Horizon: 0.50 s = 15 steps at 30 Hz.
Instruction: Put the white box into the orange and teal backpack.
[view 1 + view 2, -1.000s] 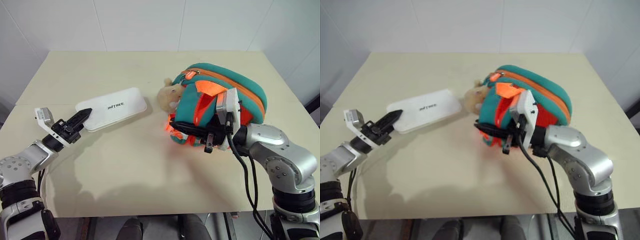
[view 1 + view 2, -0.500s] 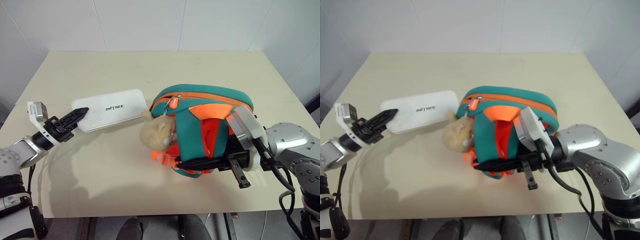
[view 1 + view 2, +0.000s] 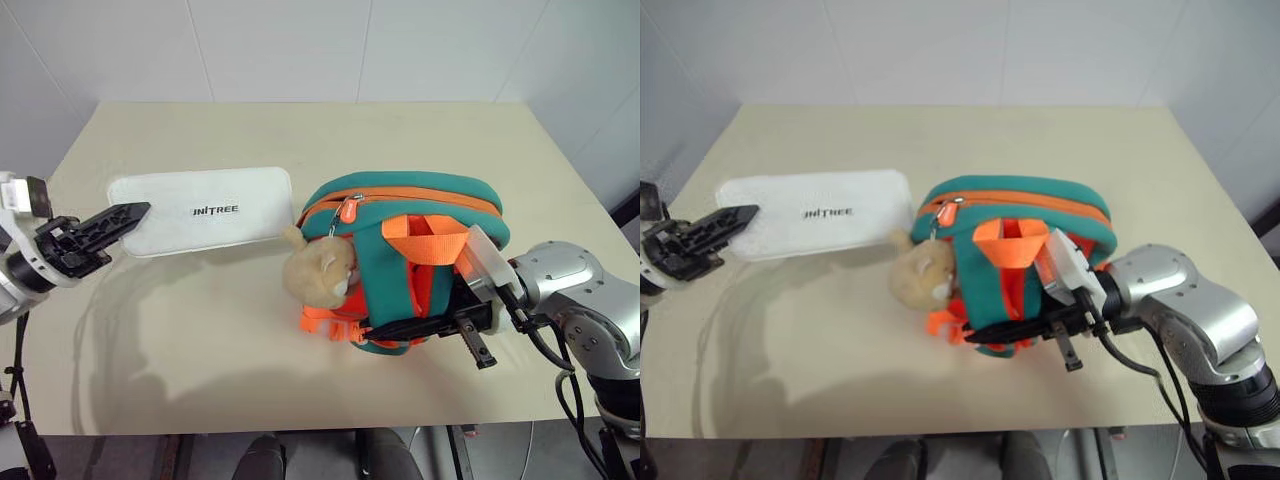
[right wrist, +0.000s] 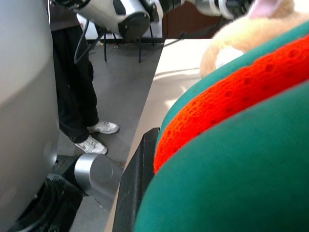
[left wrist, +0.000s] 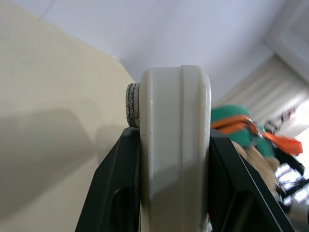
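The left gripper (image 3: 112,219), at the left edge of the scene, has its two black fingers clamped on the left end of the white box (image 3: 205,209). The wrist view shows the box edge-on, squeezed between a finger (image 5: 116,188) on each side. The box is held flat above the table (image 3: 250,380), its shadow lying on the surface below it, and it stretches rightward from the fingers until its right end comes just beside the backpack. On its top, dark capital letters read "UNITREE", though the first letter is hard to make out.

The right gripper (image 3: 425,325), at the right and near side of the scene, points to the left. Its fingers are nearly closed on the near, lower edge of the orange and teal backpack (image 3: 410,230). The right wrist view shows teal fabric and orange mesh pressed close against one black finger (image 4: 137,188).

The backpack stands in the middle of the table, right of the box. It has a teal body, an orange zip line running along its top, orange webbing loops and orange buckles at its near side. A tan plush toy (image 3: 318,275) hangs at its left side, facing away from the box. No writing can be read on the backpack.

Past the table's edge, the right wrist view shows a person's legs (image 4: 77,96) in dark trousers and white shoes on a grey floor.
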Tool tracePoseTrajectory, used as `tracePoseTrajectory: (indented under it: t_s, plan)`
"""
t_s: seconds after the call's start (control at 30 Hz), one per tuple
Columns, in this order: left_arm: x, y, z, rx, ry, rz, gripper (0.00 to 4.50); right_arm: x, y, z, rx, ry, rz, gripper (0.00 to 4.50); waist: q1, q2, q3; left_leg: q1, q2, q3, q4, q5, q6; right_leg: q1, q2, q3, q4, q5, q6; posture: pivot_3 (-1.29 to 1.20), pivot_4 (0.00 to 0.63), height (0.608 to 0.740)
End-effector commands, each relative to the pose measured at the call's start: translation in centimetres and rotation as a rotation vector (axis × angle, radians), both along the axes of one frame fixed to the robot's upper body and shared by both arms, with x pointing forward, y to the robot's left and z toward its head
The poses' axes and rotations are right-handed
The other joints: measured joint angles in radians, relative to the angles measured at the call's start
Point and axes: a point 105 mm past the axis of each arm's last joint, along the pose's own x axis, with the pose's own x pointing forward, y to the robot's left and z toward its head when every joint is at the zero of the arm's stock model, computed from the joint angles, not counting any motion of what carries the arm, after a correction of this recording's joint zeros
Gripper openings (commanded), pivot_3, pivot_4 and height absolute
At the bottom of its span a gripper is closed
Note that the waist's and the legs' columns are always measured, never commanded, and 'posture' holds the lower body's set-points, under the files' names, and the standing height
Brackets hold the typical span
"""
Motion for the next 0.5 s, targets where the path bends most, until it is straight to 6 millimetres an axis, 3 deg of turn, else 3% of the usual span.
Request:
tracePoseTrajectory:
  t_s: [0.03, 0.5]
  plan:
    - [-1.1, -0.4, 1.9, 0.062, -0.126, -0.052, 1.32, 0.1, -0.4, 0.0, -0.003, -0.033, 0.023, 0.49, 0.0, 0.0, 0.0, 0.0, 0.0, 0.0, 0.0, 0.0, 0.0, 0.0, 0.0, 0.0, 0.0, 0.0, 0.0, 0.0, 0.15, 0.74]
    - [-1.3, -2.2, 4.1, 0.194, -0.325, -0.153, 1.32, 1.4, -0.2, -0.2, 0.024, -0.053, -0.021, 0.49, 0.001, 0.001, 0.0, 0.0, 0.0, 0.0, 0.001, 0.0, 0.0, 0.0, 0.0, 0.0, 0.001, 0.0, 0.0, 0.0, 0.15, 0.74]
